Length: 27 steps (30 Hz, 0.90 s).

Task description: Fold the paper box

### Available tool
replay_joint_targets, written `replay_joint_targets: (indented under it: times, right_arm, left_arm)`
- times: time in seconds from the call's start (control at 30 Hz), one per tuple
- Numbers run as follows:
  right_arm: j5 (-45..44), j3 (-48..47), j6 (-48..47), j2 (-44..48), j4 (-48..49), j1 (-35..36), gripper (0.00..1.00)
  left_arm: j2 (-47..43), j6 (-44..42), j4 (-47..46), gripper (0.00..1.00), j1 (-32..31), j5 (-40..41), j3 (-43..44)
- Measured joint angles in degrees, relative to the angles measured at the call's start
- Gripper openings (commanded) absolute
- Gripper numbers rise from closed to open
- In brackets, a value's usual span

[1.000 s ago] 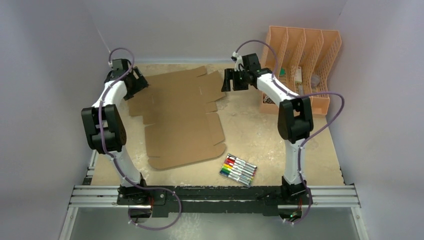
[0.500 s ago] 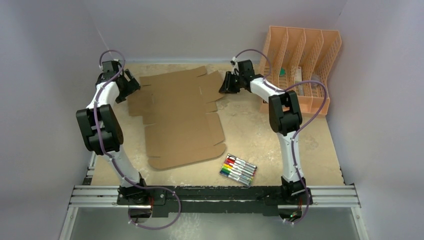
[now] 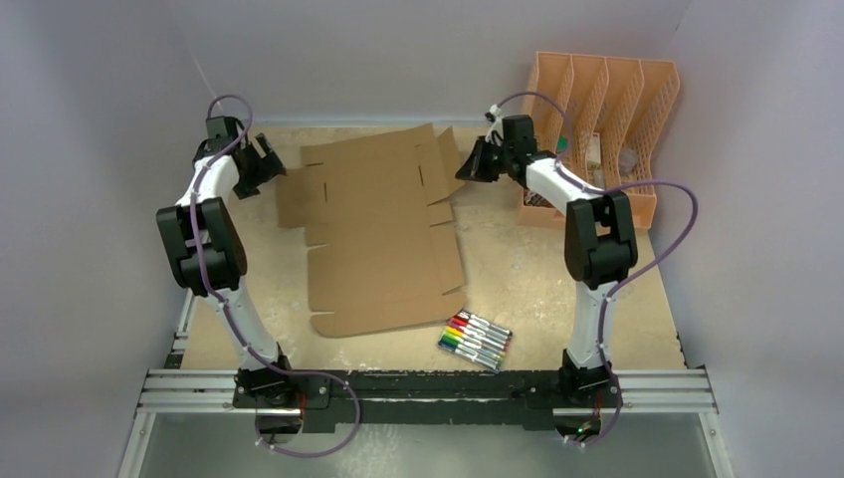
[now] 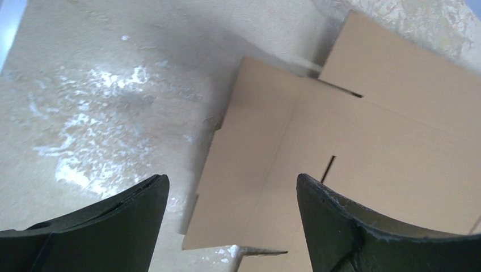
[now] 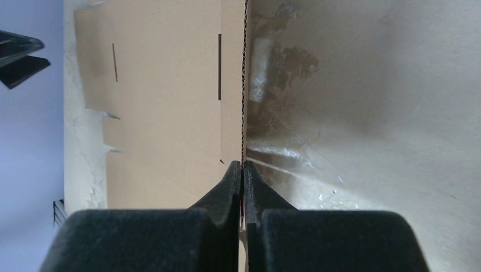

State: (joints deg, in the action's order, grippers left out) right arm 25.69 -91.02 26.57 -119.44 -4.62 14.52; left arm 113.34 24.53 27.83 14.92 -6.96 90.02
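Paper box (image 3: 378, 239): a flat die-cut sheet of brown cardboard, caught at its far right edge by the right gripper (image 3: 470, 165). Fingers (image 5: 227, 187) clamped together on that edge, with the corrugated rim seen end-on running straight out from the tips. Just left of this gripper, the gripped flap tilted up off the table (image 3: 518, 269). Beyond the flap, the rest of the sheet lying flat, slits and tabs showing. On the opposite side of the gripper, close by, a peach slotted organizer (image 3: 637, 204).

Left gripper (image 3: 263, 159) with jaws wide apart, holding nothing, above the sheet's far left flap. In its wrist view, the flap's corner lying below and between the fingers (image 4: 340, 221), with bare table under the left one. Contact with the cardboard impossible to tell.

Well apart from both grippers, toward the arm bases, a pack of markers (image 3: 476, 341) just beside the sheet's near right corner.
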Motion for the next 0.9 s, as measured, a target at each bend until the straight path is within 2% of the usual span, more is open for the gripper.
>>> replay_joint_targets:
  times: [0.3,0.53,0.67,0.8,0.9]
  right_arm:
    - [1.03,5.6,-0.07,4.31,2.08,-2.45,0.0]
    - [2.1,7.17,-0.7,4.33,2.34,-2.51,0.0]
    - [3.15,7.23,-1.36,4.33,2.45,-2.56,0.0]
    - [3.96,7.82,-2.4,4.33,2.62,-2.6,0.0]
    - [3.98,8.24,-3.13,4.33,2.78,-2.69,0.0]
  left_arm:
    - [8.35,-0.35,-0.98,0.82,0.02,-7.74,2.58]
    - [12.15,-0.33,-3.74,0.73,0.07,-15.61,4.96]
    - [13.49,-0.26,-5.2,0.61,0.07,-19.47,5.62]
    - [14.4,-0.33,-6.16,0.38,0.09,-21.49,5.77]
    - [14.73,-0.57,-6.34,0.24,0.15,-22.03,5.77]
